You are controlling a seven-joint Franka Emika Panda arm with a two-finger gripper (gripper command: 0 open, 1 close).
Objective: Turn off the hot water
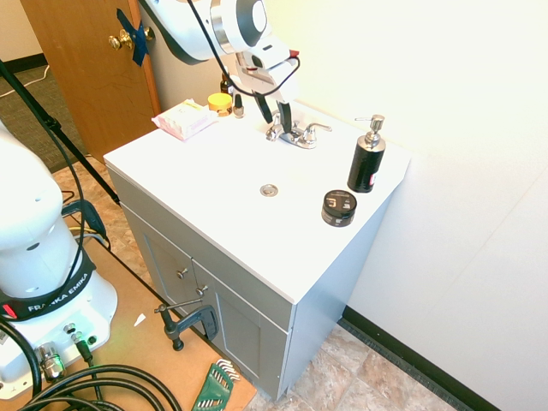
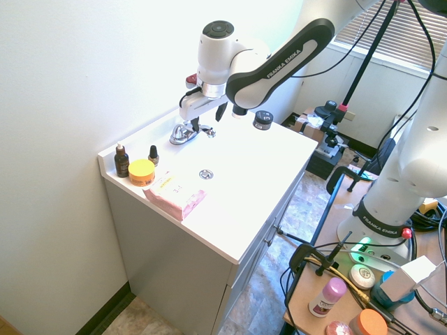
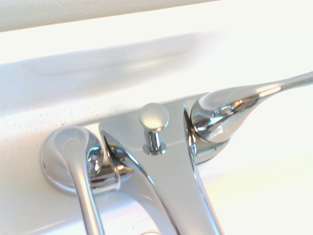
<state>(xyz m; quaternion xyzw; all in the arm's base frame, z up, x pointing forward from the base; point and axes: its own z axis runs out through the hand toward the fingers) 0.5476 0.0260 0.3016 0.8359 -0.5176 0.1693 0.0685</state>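
Pale walls frame a white countertop (image 1: 224, 190) over a grey cabinet. Nearest me sits the drain, then a dark round jar (image 1: 339, 208) to the right. Beyond, the gripper (image 1: 276, 125) hangs over the faucet (image 1: 296, 137), fingers spread apart. Its left chrome lever (image 3: 80, 169), the hot one, angles forward beside the spout (image 3: 183, 196).
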